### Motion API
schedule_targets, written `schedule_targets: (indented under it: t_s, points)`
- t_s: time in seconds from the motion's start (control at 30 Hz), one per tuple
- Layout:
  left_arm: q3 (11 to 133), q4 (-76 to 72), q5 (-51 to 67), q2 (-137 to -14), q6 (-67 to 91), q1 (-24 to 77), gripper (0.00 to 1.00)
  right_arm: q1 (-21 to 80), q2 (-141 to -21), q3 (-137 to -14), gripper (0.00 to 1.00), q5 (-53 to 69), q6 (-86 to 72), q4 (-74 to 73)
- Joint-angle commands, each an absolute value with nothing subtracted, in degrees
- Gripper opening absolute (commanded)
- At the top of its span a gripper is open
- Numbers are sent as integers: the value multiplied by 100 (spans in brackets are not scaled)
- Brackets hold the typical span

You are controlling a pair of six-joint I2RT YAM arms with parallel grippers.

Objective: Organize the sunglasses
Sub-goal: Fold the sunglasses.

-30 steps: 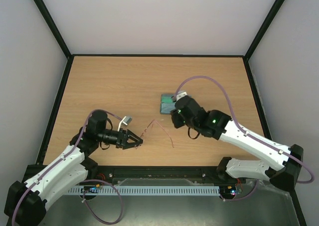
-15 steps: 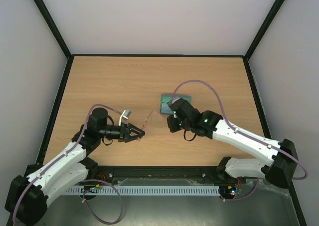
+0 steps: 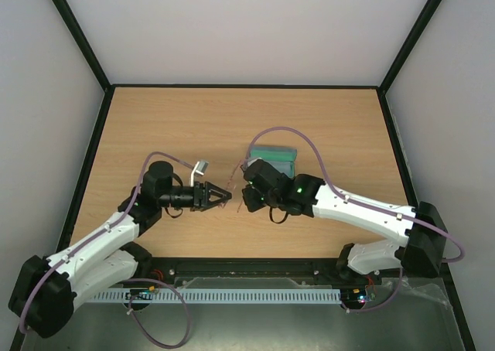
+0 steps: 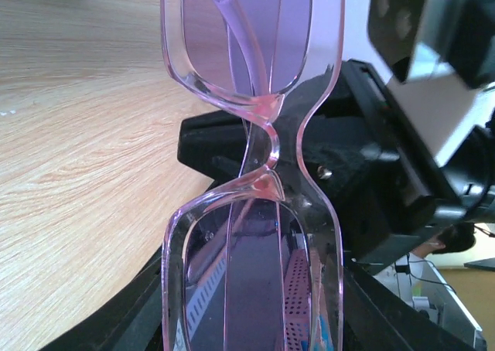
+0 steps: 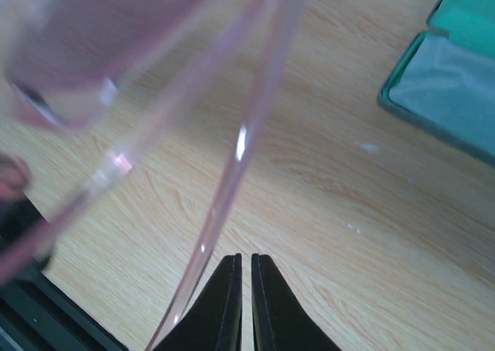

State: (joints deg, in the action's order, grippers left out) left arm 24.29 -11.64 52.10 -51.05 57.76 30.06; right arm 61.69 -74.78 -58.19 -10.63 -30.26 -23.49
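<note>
Both arms share one build: glossy white shell links [image 3: 97,247] joined by round black joint housings [image 3: 158,182]. A thin lilac cable [image 3: 282,128] arcs over each arm, and another loops below the left base at 7 o'clock. The left black two-finger pincer [image 3: 224,195] tapers to a point, with a small grey-white camera block [image 3: 200,166] at its 11 o'clock. The right black pincer [image 5: 246,262] has slim flat fingers, and a small green light [image 3: 298,189] glows on its wrist housing.
</note>
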Motion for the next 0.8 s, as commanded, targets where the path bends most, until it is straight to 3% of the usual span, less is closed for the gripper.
schedule_targets:
  t_s: [0.0, 0.53, 0.77]
  points:
    - [2589, -1626, 5030, -5257, 5796, 3243, 43, 6216, -7593, -6141, 5, -1359, -3071, -2132]
    - [2709, -2175, 4860, -5776, 5879, 3588, 42, 6207, -7175, -5896, 6, -1566, -3114, -1868]
    - [2845, -2003, 4810, -5806, 5763, 3586, 43, 6140, -6324, -5386, 14, -1804, -3275, -2147]
